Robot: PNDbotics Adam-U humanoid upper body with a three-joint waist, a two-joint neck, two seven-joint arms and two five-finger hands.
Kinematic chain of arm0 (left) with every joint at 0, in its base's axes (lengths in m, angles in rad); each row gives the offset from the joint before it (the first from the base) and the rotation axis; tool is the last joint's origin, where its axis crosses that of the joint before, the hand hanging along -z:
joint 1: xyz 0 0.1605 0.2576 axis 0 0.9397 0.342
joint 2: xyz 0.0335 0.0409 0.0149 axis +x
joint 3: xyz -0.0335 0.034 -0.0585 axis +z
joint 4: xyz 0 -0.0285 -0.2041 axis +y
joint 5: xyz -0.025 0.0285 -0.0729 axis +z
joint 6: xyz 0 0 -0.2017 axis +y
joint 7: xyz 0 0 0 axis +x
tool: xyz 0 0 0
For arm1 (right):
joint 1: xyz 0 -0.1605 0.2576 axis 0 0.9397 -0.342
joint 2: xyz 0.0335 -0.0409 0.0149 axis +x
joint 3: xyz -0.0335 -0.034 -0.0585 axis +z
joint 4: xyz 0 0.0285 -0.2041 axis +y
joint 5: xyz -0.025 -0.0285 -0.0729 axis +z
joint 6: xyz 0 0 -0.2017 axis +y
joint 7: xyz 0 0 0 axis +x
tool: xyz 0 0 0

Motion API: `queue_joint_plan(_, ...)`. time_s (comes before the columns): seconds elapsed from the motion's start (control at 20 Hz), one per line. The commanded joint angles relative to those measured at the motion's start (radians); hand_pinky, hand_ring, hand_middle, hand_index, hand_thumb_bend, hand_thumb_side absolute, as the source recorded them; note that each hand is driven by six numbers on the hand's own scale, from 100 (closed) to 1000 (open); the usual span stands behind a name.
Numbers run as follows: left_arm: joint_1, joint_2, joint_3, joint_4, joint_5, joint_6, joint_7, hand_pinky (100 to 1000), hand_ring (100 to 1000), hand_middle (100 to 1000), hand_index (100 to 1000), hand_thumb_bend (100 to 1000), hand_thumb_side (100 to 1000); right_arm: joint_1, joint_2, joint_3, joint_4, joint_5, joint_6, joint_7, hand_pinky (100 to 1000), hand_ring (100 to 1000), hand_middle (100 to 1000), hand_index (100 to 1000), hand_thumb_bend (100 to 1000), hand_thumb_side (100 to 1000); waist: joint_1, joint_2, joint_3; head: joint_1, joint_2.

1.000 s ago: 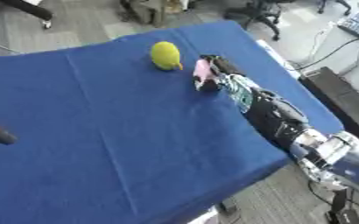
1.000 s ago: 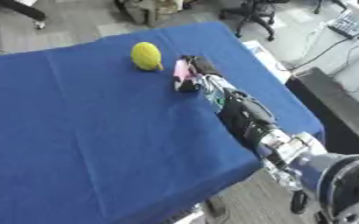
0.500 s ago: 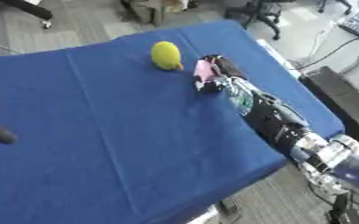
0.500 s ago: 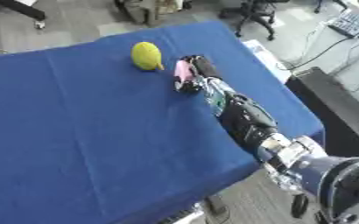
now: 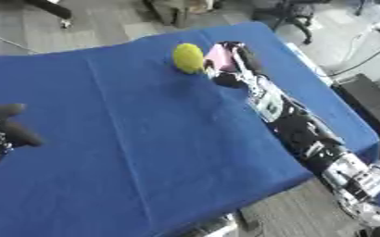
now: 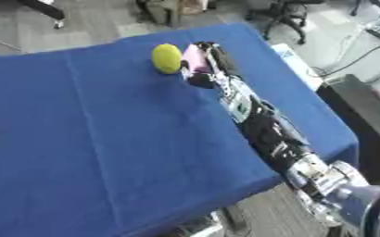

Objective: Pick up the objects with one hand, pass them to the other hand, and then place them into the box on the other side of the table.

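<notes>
Right hand clasps a pink object, mostly hidden, orientation unclear, just beside the yellow ball. Left hand, cropped, fingers apart.

- Ball on bench, far side, right of centre.
- Right hand just right of ball, w/ small object in its grip.
- Left hand at left edge, well apart.

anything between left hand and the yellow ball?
Nothing but bare blue tablecloth. In the left eye view the left hand sits at the left edge; the yellow ball lies far across, beside the right hand.
</notes>
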Motion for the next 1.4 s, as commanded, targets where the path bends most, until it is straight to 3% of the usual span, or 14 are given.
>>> queue_joint_plan(0.05, -0.001, -0.012, 0.008, 0.059, -0.024, 0.004, 0.034, 789, 611, 545, 824, 261, 1000, 0.004, 0.008, 0.018, -0.206, -0.057, -0.009, 0.047, 361, 459, 485, 673, 100, 466, 0.003, -0.023, -0.006, 0.078, -0.002)
queue_joint_plan(0.35, -0.005, -0.034, -0.010, 0.176, -0.059, -0.015, 0.044, 790, 619, 554, 825, 265, 1000, 0.034, 0.077, 0.087, -0.515, -0.163, -0.013, 0.130, 367, 460, 489, 674, 100, 470, 0.001, -0.025, -0.011, 0.195, -0.002)
queue_joint_plan(0.6, -0.028, -0.053, -0.037, 0.222, -0.075, -0.034, 0.012, 793, 628, 566, 831, 264, 1000, 0.043, 0.120, 0.164, -0.673, -0.248, -0.027, 0.209, 374, 463, 491, 674, 100, 470, -0.005, -0.028, -0.009, 0.256, -0.002)
queue_joint_plan(0.8, -0.052, -0.057, -0.045, 0.200, -0.182, -0.081, 0.025, 795, 644, 583, 837, 186, 1000, 0.040, 0.154, 0.212, -0.692, -0.324, -0.039, 0.266, 375, 464, 489, 677, 100, 470, -0.009, -0.032, -0.006, 0.277, -0.002)
queue_joint_plan(0.95, -0.067, -0.057, -0.052, 0.157, -0.311, -0.142, 0.065, 803, 675, 617, 848, 126, 886, 0.045, 0.185, 0.236, -0.693, -0.393, -0.010, 0.303, 371, 461, 485, 680, 100, 470, -0.013, -0.036, -0.007, 0.280, -0.002)
queue_joint_plan(1.15, -0.086, -0.068, -0.078, 0.099, -0.435, -0.228, 0.108, 807, 702, 648, 853, 226, 699, 0.046, 0.219, 0.255, -0.694, -0.480, 0.033, 0.344, 370, 460, 481, 681, 100, 470, -0.018, -0.039, -0.008, 0.280, -0.002)
queue_joint_plan(1.4, -0.099, -0.075, -0.115, 0.052, -0.500, -0.303, 0.145, 808, 713, 665, 855, 289, 570, 0.044, 0.237, 0.260, -0.685, -0.566, 0.082, 0.364, 369, 459, 478, 683, 100, 470, -0.023, -0.040, -0.005, 0.269, -0.002)
